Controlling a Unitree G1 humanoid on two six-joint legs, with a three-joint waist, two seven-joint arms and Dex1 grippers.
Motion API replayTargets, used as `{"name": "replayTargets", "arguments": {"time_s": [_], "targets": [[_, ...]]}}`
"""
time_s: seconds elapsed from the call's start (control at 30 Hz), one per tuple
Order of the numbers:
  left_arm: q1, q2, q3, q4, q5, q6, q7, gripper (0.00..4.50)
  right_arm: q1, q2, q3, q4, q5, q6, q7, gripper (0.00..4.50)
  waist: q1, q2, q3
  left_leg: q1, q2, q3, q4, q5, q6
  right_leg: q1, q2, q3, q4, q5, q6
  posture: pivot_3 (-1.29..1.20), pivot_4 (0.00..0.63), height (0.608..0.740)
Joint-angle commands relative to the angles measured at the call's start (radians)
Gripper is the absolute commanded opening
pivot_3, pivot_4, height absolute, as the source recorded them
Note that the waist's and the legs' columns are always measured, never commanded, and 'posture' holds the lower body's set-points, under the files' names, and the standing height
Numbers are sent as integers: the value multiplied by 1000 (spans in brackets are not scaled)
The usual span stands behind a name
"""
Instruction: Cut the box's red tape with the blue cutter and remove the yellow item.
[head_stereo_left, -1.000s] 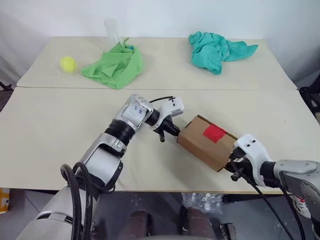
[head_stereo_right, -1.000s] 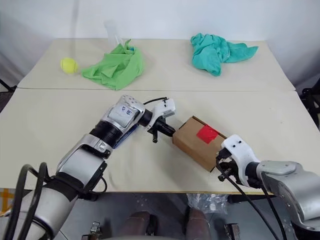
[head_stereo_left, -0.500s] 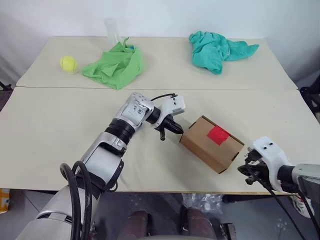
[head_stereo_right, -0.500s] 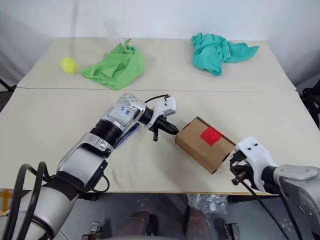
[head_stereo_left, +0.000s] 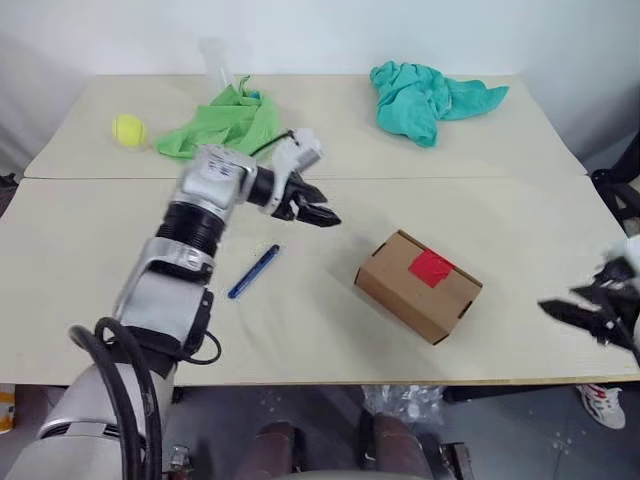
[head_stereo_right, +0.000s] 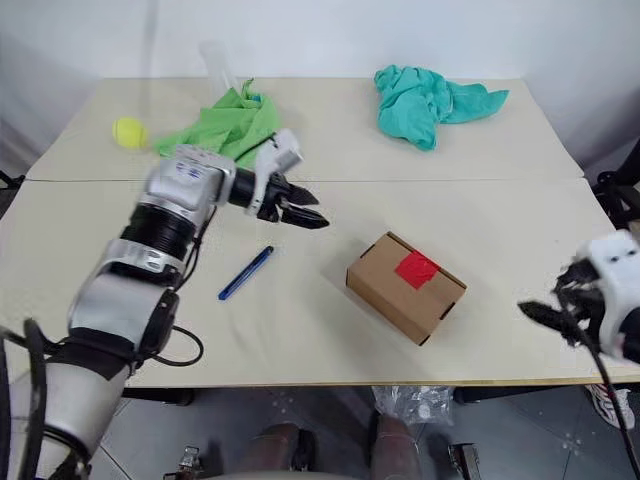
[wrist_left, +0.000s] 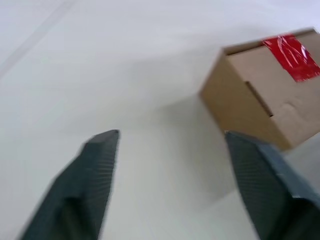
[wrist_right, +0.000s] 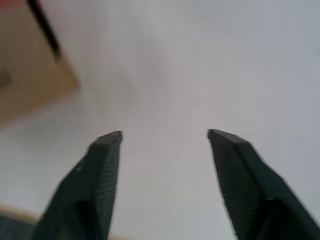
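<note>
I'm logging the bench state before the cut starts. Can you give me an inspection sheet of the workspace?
Surface: two beige tables butted together, seam across the middle.
Job's things: box shut, red tape uncut on top; blue cutter lying free left of the box; yellow item: nothing seen.
Clutter: tennis ball, green cloth, teal cloth, all on the far table.
Grippers: left pincer open, empty, above the table; right pincer open, empty, off the box's right.
Cables: black cable along the left arm.
Surroundings: white wall behind.

1 box (head_stereo_left: 420, 285) | 1 red tape (head_stereo_left: 431, 266) | 1 blue cutter (head_stereo_left: 253, 271) | 2 cloths: green (head_stereo_left: 222, 125), teal (head_stereo_left: 425, 95) | 1 tennis ball (head_stereo_left: 128, 129)
</note>
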Motion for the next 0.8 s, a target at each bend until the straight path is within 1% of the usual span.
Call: {"name": "replayTargets", "arguments": {"time_s": [0.03, 0.13, 0.2, 0.27, 0.37, 0.47, 0.53, 0.63, 0.73, 0.8], "targets": [[38, 60, 39, -93, -32, 69, 10, 4500, -29, 34, -16, -12, 19, -160, 34, 4443, 3, 0, 0, 0, 0, 0, 0, 0, 0, 0, 0, 0, 0, 0, 0, 0, 150, 740], [106, 108, 76, -187, -67, 110, 19, 4500, -63, 76, 2, -27, 41, -260, 42, 4480, 2, 0, 0, 0, -1, 0, 0, 0, 0, 0, -1, 0, 0, 0, 0, 0, 150, 740], [186, 135, 125, -288, -103, 104, 37, 4500, -77, 88, 46, -34, 42, -313, 41, 4480, 1, 0, 0, 0, -1, 0, 0, 0, 0, 0, -1, 0, 0, 0, 0, 0, 150, 740], [285, 152, 171, -410, -132, 64, 64, 4500, -96, 99, 89, -39, 52, -345, 32, 4480, 0, 0, 0, 0, 0, 0, 0, 0, 0, 0, -1, 0, 0, 0, 0, 0, 150, 740], [449, 211, 157, -585, -107, -21, 87, 4500, -132, 115, 161, -46, 75, -373, 22, 4480, -2, 0, 0, 1, 0, 0, 0, 0, -1, 0, -1, 0, 0, 0, 0, 0, 150, 740], [551, 235, 175, -666, -123, -26, 121, 4500, -159, 122, 235, -42, 84, -397, 15, 4480, 1, 0, 0, 1, 0, 0, 0, 0, -2, 1, 0, 1, 0, 0, 0, 0, 150, 740], [608, 233, 218, -695, -139, -42, 168, 4500, -182, 133, 284, -35, 90, -404, 5, 4480, 3, 0, 0, 2, 0, 0, 1, 0, -2, 2, 0, 0, 0, 0, -1, 0, 150, 740], [653, 225, 270, -722, -164, -56, 221, 3891, -208, 140, 322, -24, 100, -410, -9, 4500, 4, 0, 0, 2, 0, -1, 1, 0, -2, 3, -1, 0, 0, 1, -1, 0, 150, 740], [682, 233, 277, -732, -177, -58, 243, 2990, -215, 137, 346, -17, 104, -415, -13, 4500, 3, 0, 0, 2, 0, -1, 1, 0, -2, 3, -1, 0, 0, 1, -1, 0, 150, 740], [707, 242, 269, -748, -196, -32, 232, 2990, -219, 135, 364, -15, 106, -419, -12, 4500, 1, 0, 0, 2, 0, -1, 1, 0, -2, 3, -1, 0, 0, 1, -1, 0, 150, 740]]}}
